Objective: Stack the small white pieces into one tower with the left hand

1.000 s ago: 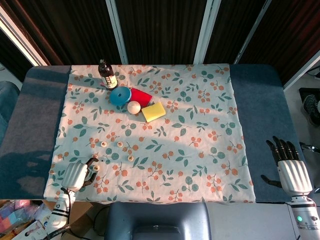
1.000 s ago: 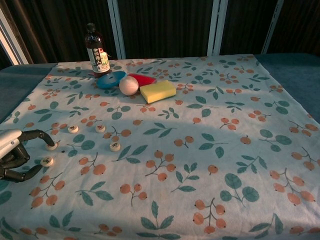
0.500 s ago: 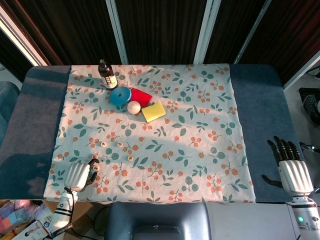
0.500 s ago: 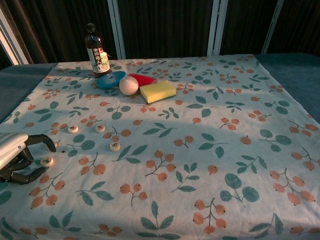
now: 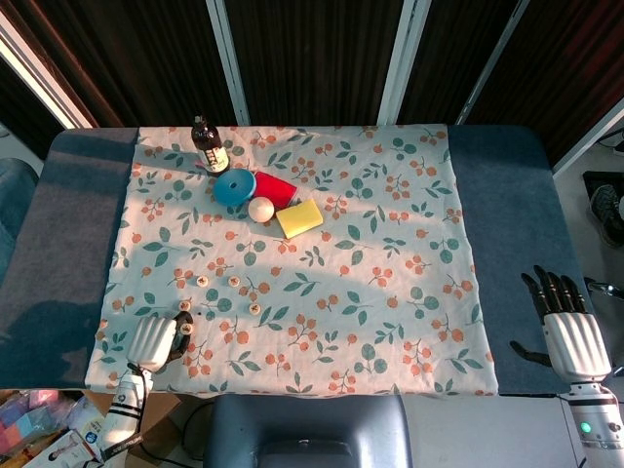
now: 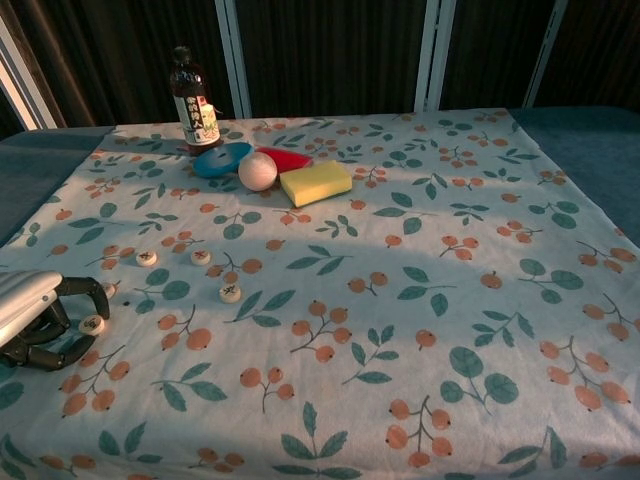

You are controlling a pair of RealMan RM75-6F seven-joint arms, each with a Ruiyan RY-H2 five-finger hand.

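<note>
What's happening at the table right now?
The left hand sits at the near left edge of the cloth, fingers curled around one white piece; I can't tell if it is gripped. Four more pieces lie loose just beyond, and nothing is stacked yet. The right hand rests idle, fingers apart, off the cloth.

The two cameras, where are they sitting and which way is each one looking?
Head view: sits high above the near table edge, looking almost straight down at the flowery tablecloth; shows the left robot hand and the right robot hand.
Chest view: sits lower, looking forward across the cloth toward the dark curtains; only the left robot hand shows.
Both share the small white round pieces, dark glass bottle, white ball and yellow sponge block.
</note>
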